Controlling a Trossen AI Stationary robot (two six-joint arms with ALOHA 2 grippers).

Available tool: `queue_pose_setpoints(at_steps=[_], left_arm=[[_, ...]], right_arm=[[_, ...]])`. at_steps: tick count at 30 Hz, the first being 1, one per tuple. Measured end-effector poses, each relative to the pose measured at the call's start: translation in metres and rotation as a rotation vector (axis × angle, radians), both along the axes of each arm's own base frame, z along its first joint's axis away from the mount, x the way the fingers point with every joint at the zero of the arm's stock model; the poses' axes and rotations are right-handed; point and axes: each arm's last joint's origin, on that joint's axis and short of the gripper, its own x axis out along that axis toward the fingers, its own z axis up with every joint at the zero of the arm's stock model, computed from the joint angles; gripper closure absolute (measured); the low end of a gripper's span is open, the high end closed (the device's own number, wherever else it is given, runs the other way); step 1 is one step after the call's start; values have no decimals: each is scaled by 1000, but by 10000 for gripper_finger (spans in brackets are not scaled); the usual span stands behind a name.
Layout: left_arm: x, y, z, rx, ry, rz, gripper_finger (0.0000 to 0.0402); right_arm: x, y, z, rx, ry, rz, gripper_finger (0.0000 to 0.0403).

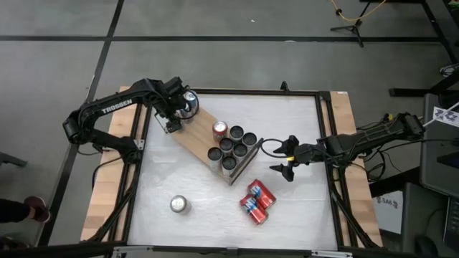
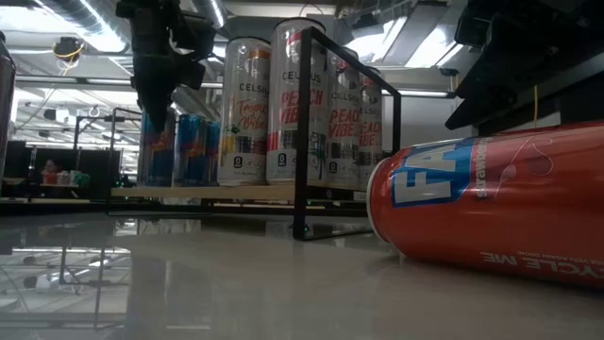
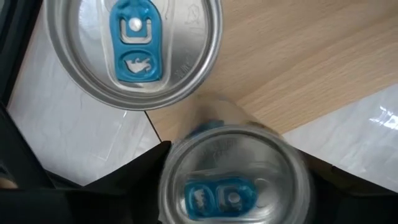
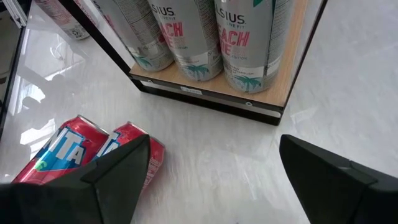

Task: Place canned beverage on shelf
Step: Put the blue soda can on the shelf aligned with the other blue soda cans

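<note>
The left gripper, fingers round a blue-tabbed can over the far end of the shelf, looks mid-release, so next comes a straight lift clear (right gripper waits open beside the shelf)

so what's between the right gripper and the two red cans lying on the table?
Nothing: in the high view, bare white tabletop separates the right gripper from the red cans. The right wrist view shows the same.
</note>
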Motion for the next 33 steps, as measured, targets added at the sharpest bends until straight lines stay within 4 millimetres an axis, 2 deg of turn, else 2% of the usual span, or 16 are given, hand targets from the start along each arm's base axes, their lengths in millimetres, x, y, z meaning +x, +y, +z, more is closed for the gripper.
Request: queue_pose_setpoints(at_steps=[19,33], left_arm=[[-1,1,1,41,24,64,136],[-12,-6,14,92,-17,71,136]], right_arm=[[0,0,0,0,0,0,49],[0,0,0,0,0,0,49]])
